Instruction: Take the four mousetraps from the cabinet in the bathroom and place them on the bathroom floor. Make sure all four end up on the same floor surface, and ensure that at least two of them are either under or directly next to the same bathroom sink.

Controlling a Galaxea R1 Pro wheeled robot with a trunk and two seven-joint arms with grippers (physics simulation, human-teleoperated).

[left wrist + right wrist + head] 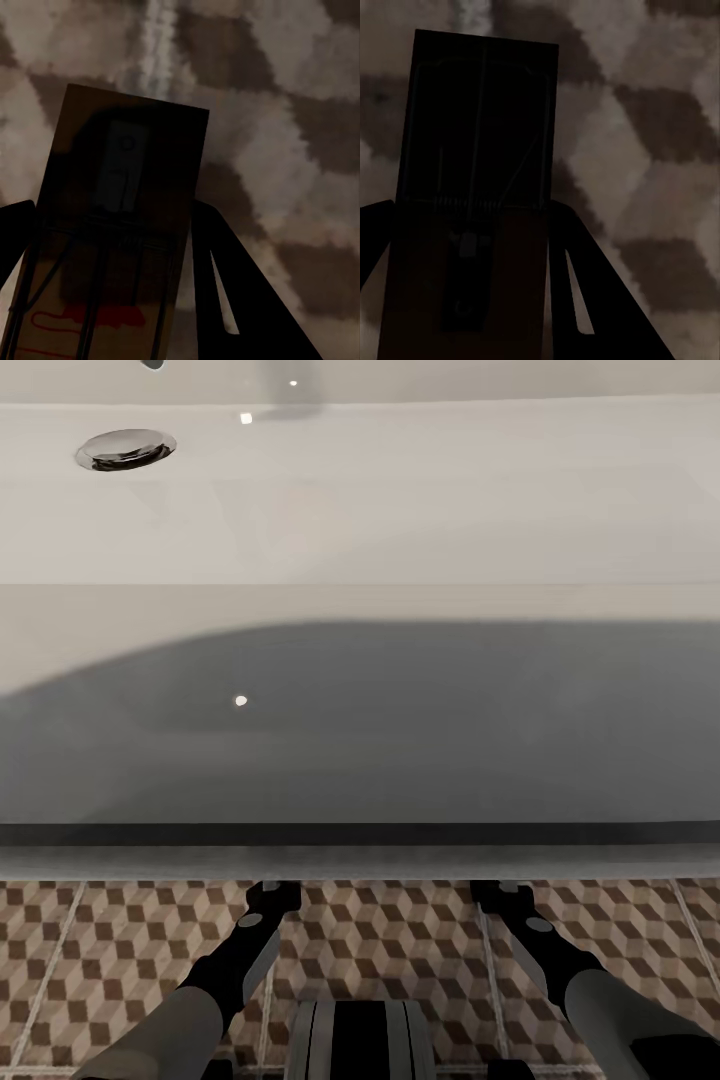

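Note:
Both arms reach down beneath the front edge of the white sink [360, 490], whose chrome drain [125, 449] lies at the far left. That edge hides both hands in the head view. My left gripper [111, 206] is shut on a tan mousetrap [124, 150] with dark wire and a red mark, held close over the cube-patterned bathroom floor [285, 150]. My right gripper [469, 206] is shut on a second mousetrap [484, 112], dark in shadow, just above the same tiles [660, 135]. The cabinet is out of view.
The sink's shadowed front face [360, 740] spans the whole width ahead of me. A strip of patterned floor [400, 950] shows below it, between my two forearms, with my own base [360, 1040] at the near edge.

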